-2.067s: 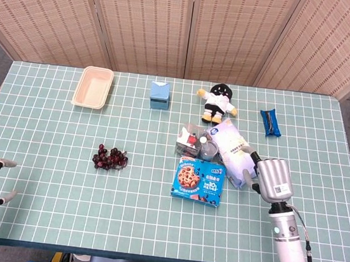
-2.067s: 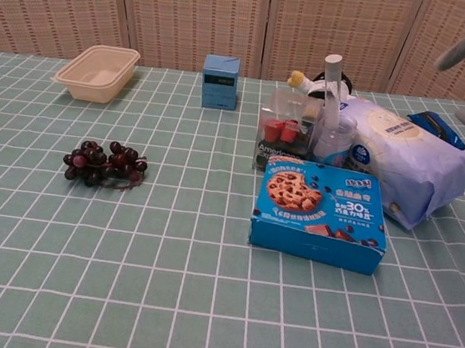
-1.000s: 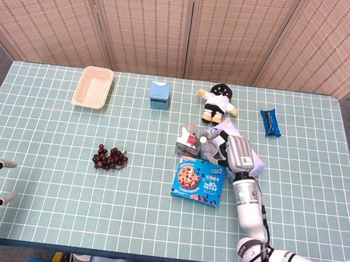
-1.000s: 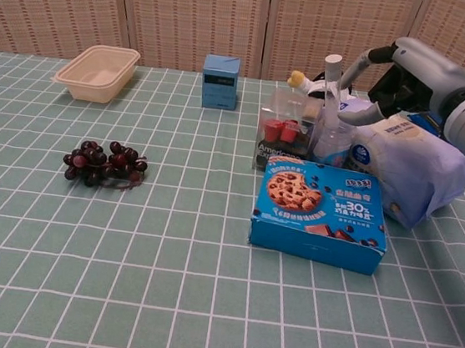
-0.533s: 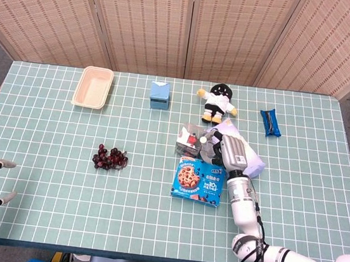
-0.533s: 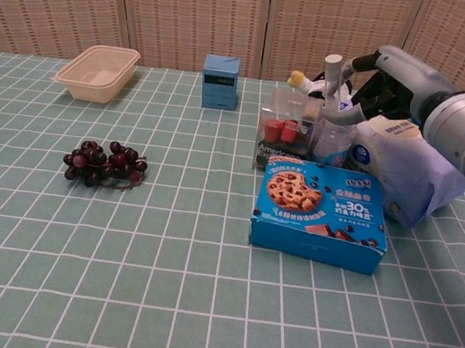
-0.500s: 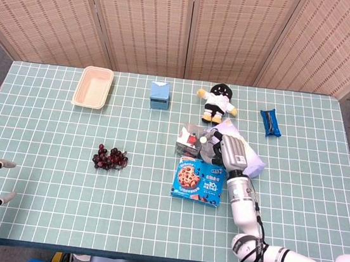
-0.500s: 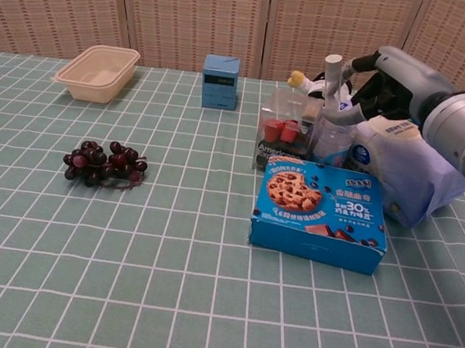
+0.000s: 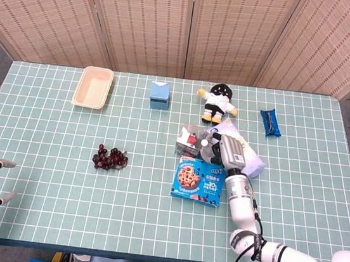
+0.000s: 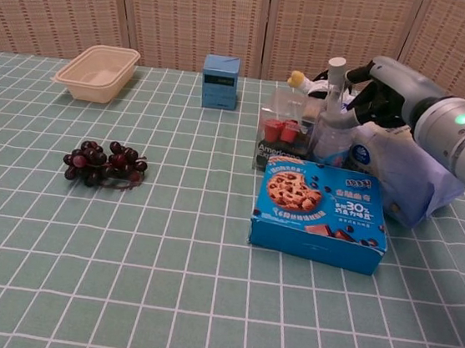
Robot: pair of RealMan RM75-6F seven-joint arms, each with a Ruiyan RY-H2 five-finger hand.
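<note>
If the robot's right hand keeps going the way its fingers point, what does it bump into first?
Probably the clear bottle: the right hand points leftward at it, fingers already at or touching it. Depth is unclear.

Not much to read here. The blue cookie box [image 10: 321,211] near the middle of the table has a big "30%" printed on its top, next to some Chinese characters too small to make out. The clear pack [image 10: 282,138] of red cups just behind it shows "America" along its lower front edge, cut off by the box. The white bag's [image 10: 402,164] round blue logo is unreadable.
</note>
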